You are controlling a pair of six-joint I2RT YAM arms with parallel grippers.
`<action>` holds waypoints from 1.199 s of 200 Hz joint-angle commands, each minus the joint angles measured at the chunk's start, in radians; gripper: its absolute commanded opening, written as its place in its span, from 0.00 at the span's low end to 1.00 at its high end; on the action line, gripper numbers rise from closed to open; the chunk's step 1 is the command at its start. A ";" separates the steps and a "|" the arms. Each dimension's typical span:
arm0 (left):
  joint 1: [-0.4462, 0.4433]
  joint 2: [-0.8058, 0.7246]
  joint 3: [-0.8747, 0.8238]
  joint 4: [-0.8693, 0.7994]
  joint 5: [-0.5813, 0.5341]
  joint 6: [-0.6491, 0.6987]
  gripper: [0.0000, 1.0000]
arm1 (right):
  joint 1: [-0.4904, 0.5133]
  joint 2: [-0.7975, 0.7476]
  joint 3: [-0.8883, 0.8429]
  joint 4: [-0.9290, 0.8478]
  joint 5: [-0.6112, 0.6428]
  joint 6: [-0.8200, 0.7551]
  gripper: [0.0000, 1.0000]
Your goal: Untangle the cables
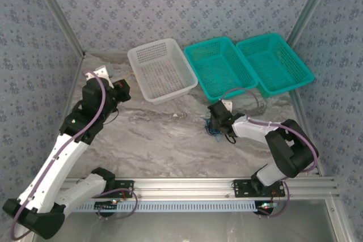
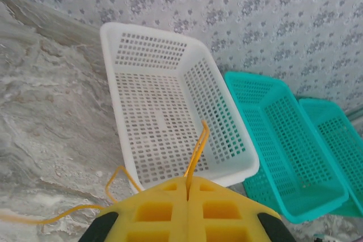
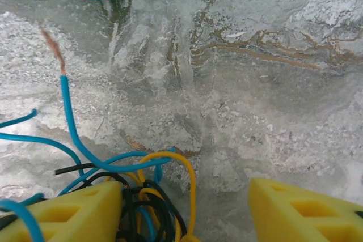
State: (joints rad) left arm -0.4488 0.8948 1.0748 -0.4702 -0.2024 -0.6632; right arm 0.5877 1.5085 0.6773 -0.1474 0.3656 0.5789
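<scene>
Right gripper has its jaws spread low over the cables. The clump sits on the table against the pad at the left of my wrist view, blue ends trailing left, and this arm is far nearer. Left gripper is pressed together, pinching one yellow wire above the white basket.

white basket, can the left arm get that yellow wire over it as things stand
Probably yes: the left gripper, shut on the yellow wire, hangs right by the white basket, and nothing stands between it and the basket's open top.
</scene>
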 commanded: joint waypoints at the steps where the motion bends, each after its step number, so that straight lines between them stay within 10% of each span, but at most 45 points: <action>1: 0.009 0.001 0.041 -0.006 0.044 0.002 0.00 | -0.008 -0.048 -0.017 0.040 -0.074 -0.070 0.72; 45: 0.009 0.023 0.071 -0.050 0.006 -0.025 0.00 | -0.006 -0.159 -0.022 0.114 -0.209 -0.093 1.00; 112: 0.014 0.123 0.234 -0.265 -0.130 -0.107 0.00 | -0.015 -0.343 0.045 0.011 -0.207 -0.039 1.00; 240: 0.013 0.340 0.356 0.240 0.055 0.017 0.00 | -0.053 -0.400 0.085 -0.113 -0.114 0.112 1.00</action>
State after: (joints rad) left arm -0.4385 1.1637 1.3399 -0.3271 -0.2359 -0.7094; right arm 0.5423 1.1088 0.7444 -0.2279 0.2287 0.6674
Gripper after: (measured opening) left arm 0.042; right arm 0.999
